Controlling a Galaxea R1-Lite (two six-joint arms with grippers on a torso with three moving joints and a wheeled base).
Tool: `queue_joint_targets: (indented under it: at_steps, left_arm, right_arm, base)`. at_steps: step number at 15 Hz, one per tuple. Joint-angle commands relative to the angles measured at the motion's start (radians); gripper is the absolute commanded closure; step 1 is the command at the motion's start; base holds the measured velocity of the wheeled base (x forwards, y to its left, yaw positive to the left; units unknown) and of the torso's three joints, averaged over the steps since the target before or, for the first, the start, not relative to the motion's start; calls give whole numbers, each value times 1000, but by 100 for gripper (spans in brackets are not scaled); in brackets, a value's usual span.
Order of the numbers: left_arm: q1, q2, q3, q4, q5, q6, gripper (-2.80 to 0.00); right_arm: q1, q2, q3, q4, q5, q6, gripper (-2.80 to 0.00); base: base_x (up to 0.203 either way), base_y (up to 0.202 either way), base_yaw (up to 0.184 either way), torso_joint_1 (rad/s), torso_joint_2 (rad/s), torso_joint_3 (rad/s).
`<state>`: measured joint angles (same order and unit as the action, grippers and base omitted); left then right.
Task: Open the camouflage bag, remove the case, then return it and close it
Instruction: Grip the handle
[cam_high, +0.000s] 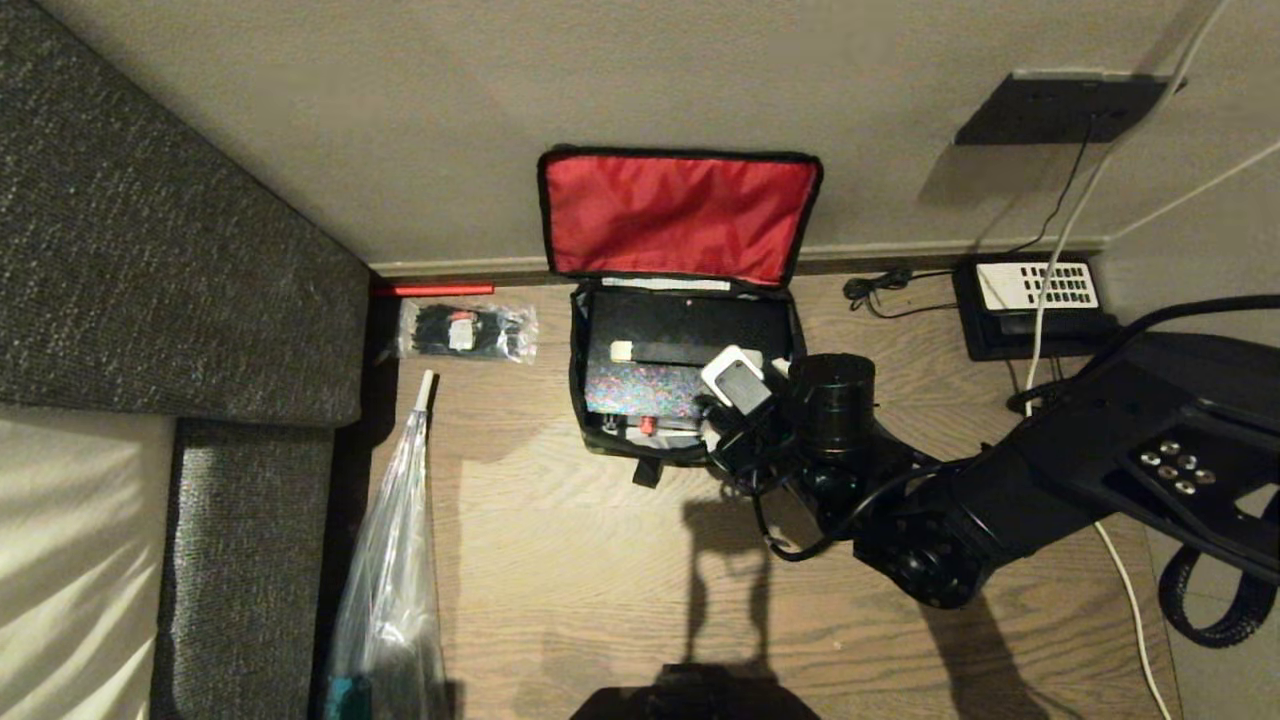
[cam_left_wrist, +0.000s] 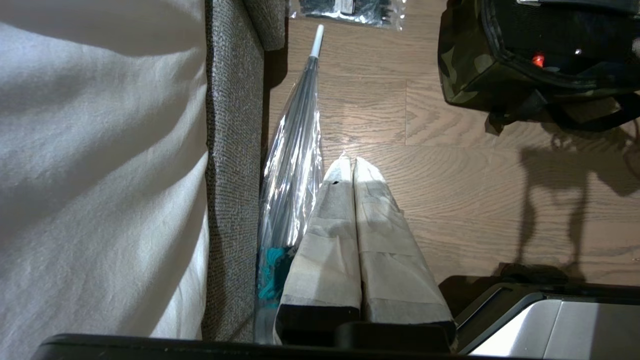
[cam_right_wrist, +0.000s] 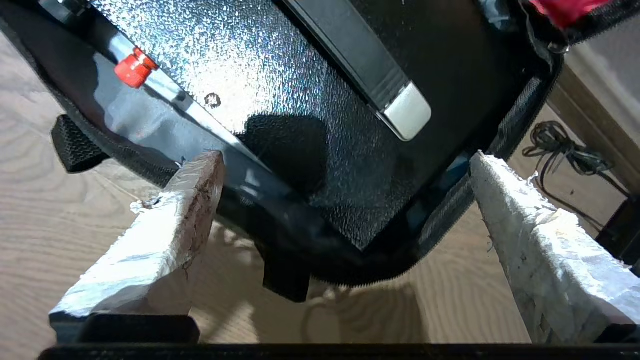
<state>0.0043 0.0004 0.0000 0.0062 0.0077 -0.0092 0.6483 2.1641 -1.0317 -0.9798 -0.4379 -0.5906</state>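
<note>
The camouflage bag (cam_high: 578, 385) stands open on the wooden floor against the wall, its red-lined lid flap (cam_high: 680, 215) leaning back on the wall. Inside lies the black case (cam_high: 700, 320), handle (cam_high: 680, 350) and red latch (cam_high: 647, 425) upward. My right gripper (cam_right_wrist: 346, 157) hangs open over the bag's near right corner, one finger on each side of that corner, gripping nothing. There the case (cam_right_wrist: 280, 75), its cream handle end (cam_right_wrist: 407, 112) and the bag's zipper rim (cam_right_wrist: 450, 210) show close. My left gripper (cam_left_wrist: 351, 162) is shut and parked high at the left, away from the bag (cam_left_wrist: 465, 70).
A grey upholstered seat (cam_high: 150, 250) fills the left. Beside it lie a plastic-wrapped umbrella (cam_high: 395, 560) and a clear plastic bag (cam_high: 465, 332). A black telephone (cam_high: 1040, 300), loose cables (cam_high: 880, 285) and a white cord (cam_high: 1125, 590) lie right of the bag.
</note>
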Motion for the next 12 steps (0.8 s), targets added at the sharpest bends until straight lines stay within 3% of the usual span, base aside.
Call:
queue_joint_targets:
  at_steps: [1, 7, 12]
  left_arm:
    - [0, -2, 3, 2, 0, 1, 0]
    - [0, -2, 3, 0, 0, 3, 0]
    - [0, -2, 3, 0, 0, 3, 0]
  right_arm:
    - [1, 5, -13, -7, -2, -12, -280]
    - [-1, 8, -30, -16, -2, -27, -280]
    - [-1, 10, -36, -15, -4, -50, -280]
  base:
    - [0, 0, 0, 15, 2, -30]
    - [0, 0, 0, 0, 0, 0]
    - [57, 0, 0, 1, 2, -1]
